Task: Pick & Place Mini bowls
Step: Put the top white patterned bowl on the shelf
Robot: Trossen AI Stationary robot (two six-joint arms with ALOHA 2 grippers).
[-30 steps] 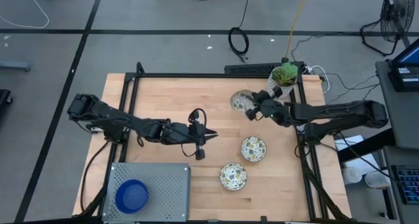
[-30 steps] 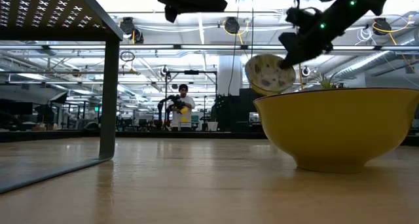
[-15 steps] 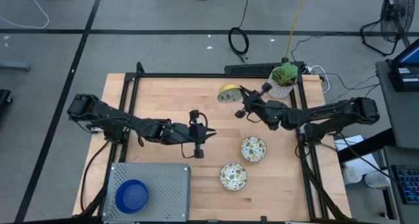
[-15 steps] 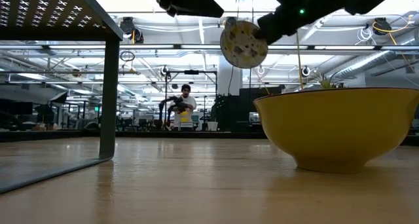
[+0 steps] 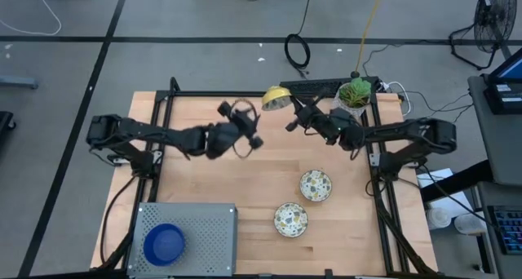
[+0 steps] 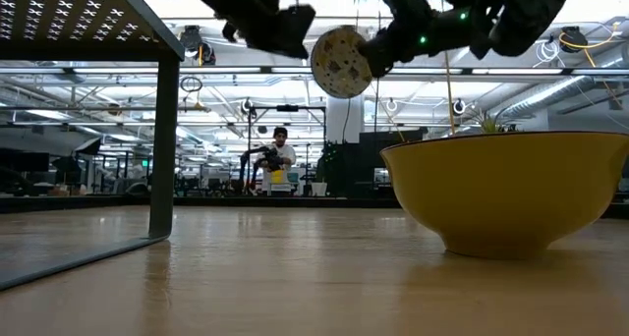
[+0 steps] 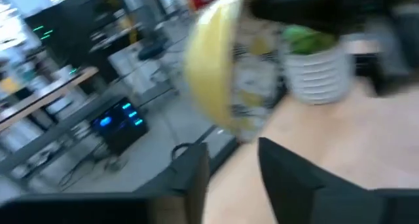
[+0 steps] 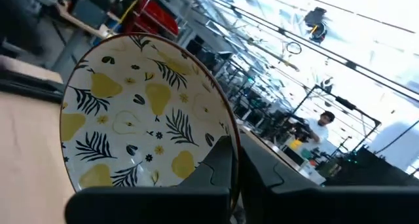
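A mini bowl (image 5: 276,98), yellow outside and cream inside with a pear and leaf pattern (image 8: 147,119), is held in the air over the table's far middle. My right gripper (image 5: 292,121) is shut on it. My left gripper (image 5: 249,139) hangs just left of it, open, its fingers (image 7: 196,175) pointing at the bowl (image 7: 216,73) without touching. Two more patterned bowls (image 5: 316,185) (image 5: 290,219) rest on their bases on the table at the right. A deep blue bowl (image 5: 164,244) sits on the grey rack (image 5: 208,222). My right gripper pinches the bowl's rim (image 8: 222,129) between its two fingers (image 8: 216,168), one finger inside the bowl and one outside. The fingers come about level from the table's right. The bowl stands on edge, lifted clear of the table (image 6: 341,63).
A white pot with a green plant (image 5: 354,95) stands at the far right corner, close behind my right arm. The perforated rack's leg (image 6: 165,149) stands at the near left. Black frame rails (image 5: 163,116) run along the table's sides. A large yellow bowl (image 6: 506,189) fills the low view's right.
My right gripper has carried the bowl up and toward the table's left and far edge, rolling so the bowl turned from tilted to standing on edge. My left gripper has swung from the table's middle toward the far edge and the bowl, turning from pointing right toward the far edge.
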